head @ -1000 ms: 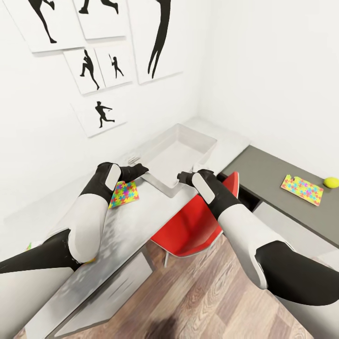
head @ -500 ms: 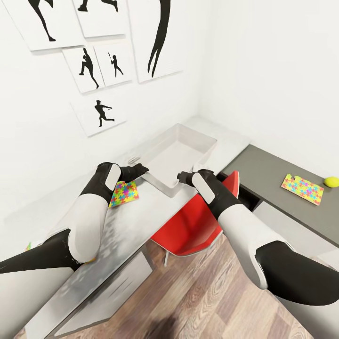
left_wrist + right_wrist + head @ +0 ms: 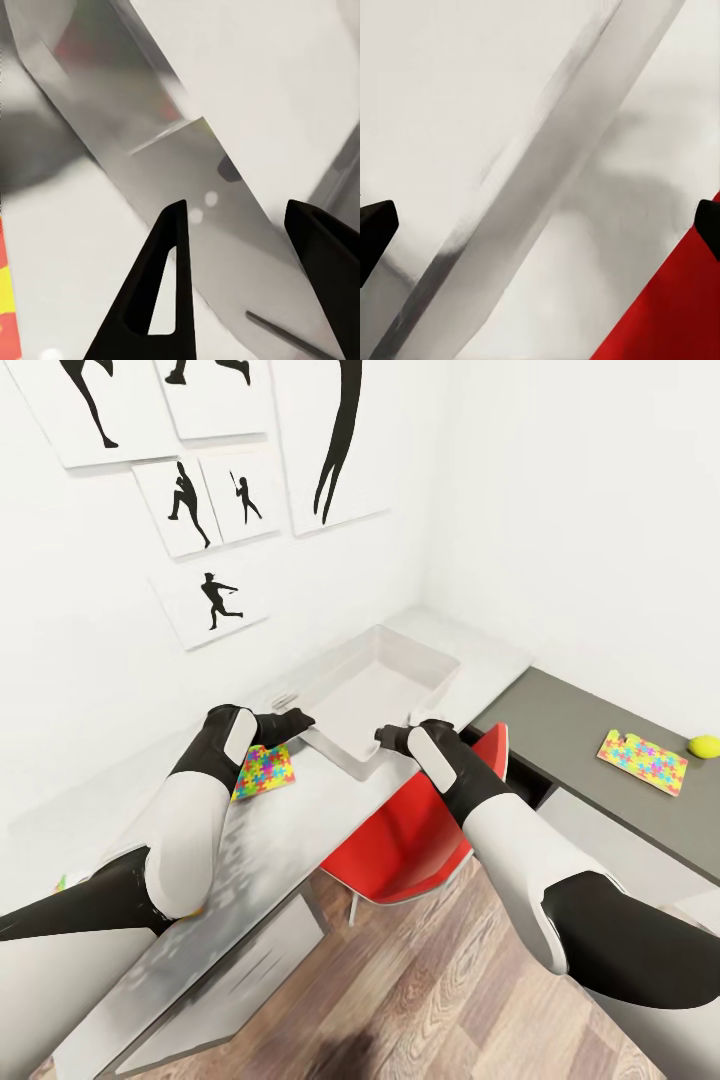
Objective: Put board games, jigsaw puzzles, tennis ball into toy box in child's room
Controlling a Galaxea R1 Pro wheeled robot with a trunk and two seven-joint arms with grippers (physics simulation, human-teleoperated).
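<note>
The toy box [image 3: 385, 685], a shallow light grey tray, sits on the pale desk top [image 3: 300, 830] against the wall. My left gripper [image 3: 300, 718] is at its near left corner; in the left wrist view it [image 3: 236, 262] is open, its fingers on either side of the tray wall [image 3: 150, 127]. My right gripper [image 3: 384, 737] is at the near right corner, wide open [image 3: 540, 229], with the tray rim [image 3: 555, 172] between the fingertips. One jigsaw puzzle [image 3: 262, 772] lies beside my left wrist. A second jigsaw puzzle [image 3: 642, 762] and the yellow tennis ball [image 3: 704, 746] lie on the dark grey section [image 3: 570, 735].
A red chair [image 3: 420, 830] stands tucked under the desk, right below my right forearm. White drawers [image 3: 230, 980] front the desk at lower left. Silhouette pictures [image 3: 210, 600] hang on the wall behind. Wood-plank floor [image 3: 430, 1000] lies open in front.
The right gripper has crept very slightly toward the toy box's near corner, and the tray's near edge looks a touch shifted. Everything else is as before.
</note>
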